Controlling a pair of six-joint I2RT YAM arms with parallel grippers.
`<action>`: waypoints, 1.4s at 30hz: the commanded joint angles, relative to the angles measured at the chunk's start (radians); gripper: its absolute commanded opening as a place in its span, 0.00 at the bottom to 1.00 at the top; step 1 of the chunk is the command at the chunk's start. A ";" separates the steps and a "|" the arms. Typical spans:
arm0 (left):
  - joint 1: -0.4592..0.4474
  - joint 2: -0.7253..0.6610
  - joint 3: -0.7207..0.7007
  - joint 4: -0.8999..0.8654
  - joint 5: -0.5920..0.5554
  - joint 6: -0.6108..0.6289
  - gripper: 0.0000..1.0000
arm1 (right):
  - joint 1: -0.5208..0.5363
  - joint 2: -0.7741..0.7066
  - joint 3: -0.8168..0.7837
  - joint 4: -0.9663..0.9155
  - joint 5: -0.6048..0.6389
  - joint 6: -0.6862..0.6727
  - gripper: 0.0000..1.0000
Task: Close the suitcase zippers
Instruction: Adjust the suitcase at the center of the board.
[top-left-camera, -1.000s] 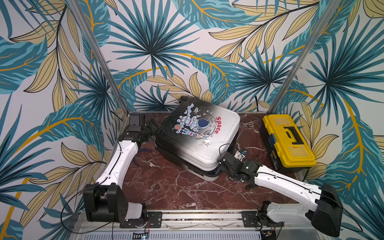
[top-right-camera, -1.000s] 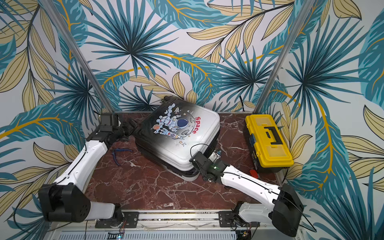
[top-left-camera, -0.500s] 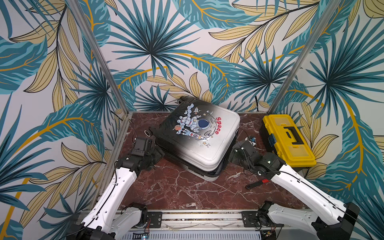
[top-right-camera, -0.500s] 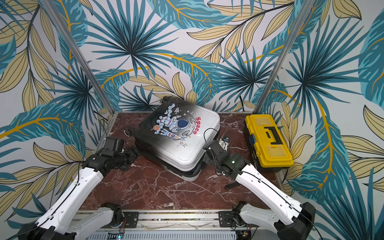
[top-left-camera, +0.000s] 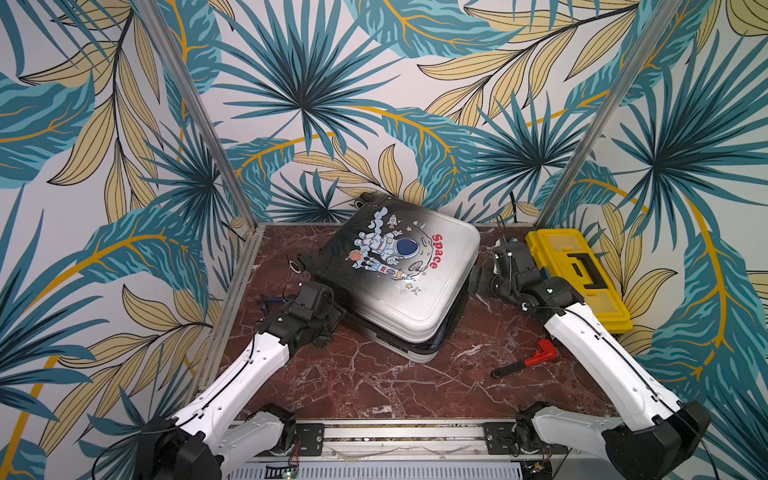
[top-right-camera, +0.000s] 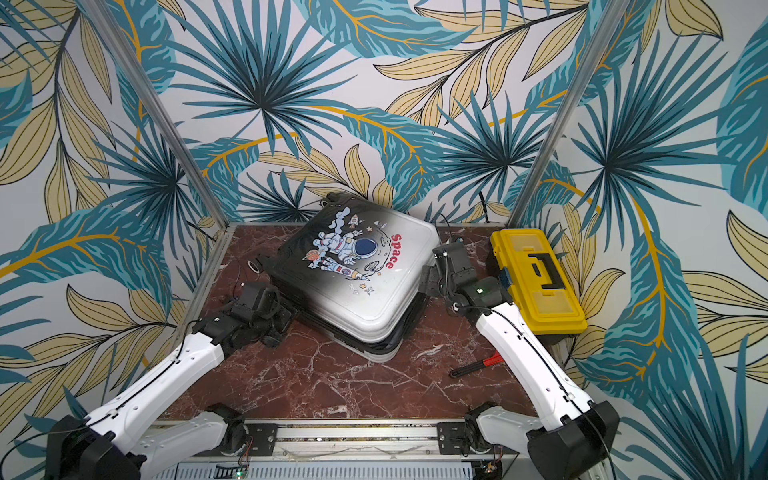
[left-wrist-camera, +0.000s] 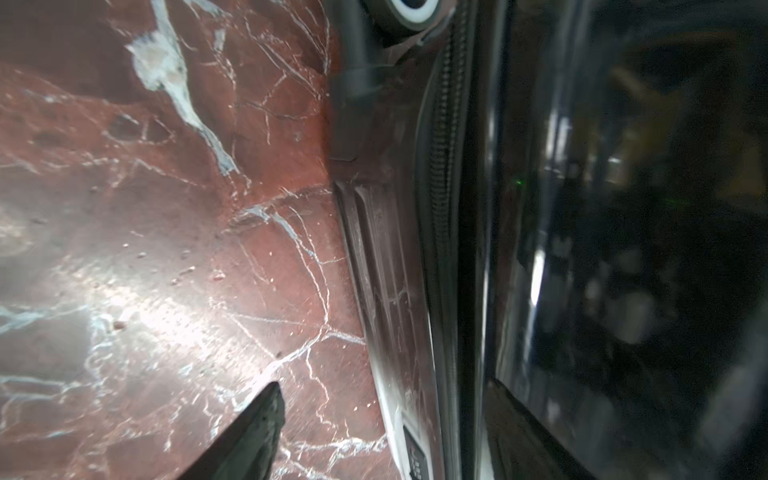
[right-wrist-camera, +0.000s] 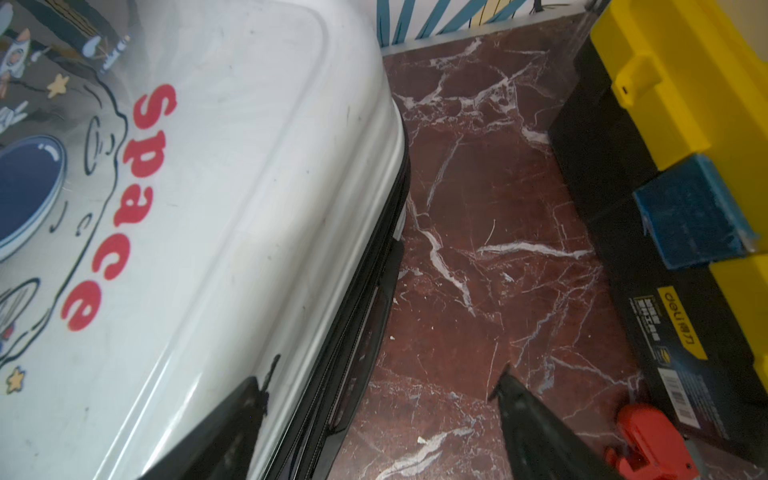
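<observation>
1. Both arms are swinging round since a second ago: the left gripper is dropping from the suitcase's far-left corner to its 8 o'clock side, and the right gripper is sliding from the near corner to 3 o'clock.
2. That suitcase is lying flat mid-table, astronaut up, its far corner crowding the back wall at 12.
3. Left jaws are standing spread, straddling the zippers and pinching nothing.
4. Right jaws are gaping wide across the suitcase's edge.
5. A narrow lane is running between suitcase and toolbox at 3, and the table is lying open at 6.
6. Counting: one suitcase, one toolbox, one wrench at 4, two wheels showing.
</observation>
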 joint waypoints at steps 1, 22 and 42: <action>-0.003 0.058 0.024 0.053 -0.027 0.000 0.68 | -0.033 0.016 0.024 0.051 -0.067 -0.077 0.89; 0.150 0.224 0.054 0.079 -0.055 0.371 0.00 | -0.174 0.019 0.023 0.143 -0.200 -0.235 0.87; 0.311 0.370 0.248 0.175 -0.116 1.015 0.03 | -0.382 0.066 -0.079 0.152 -0.651 -0.516 0.79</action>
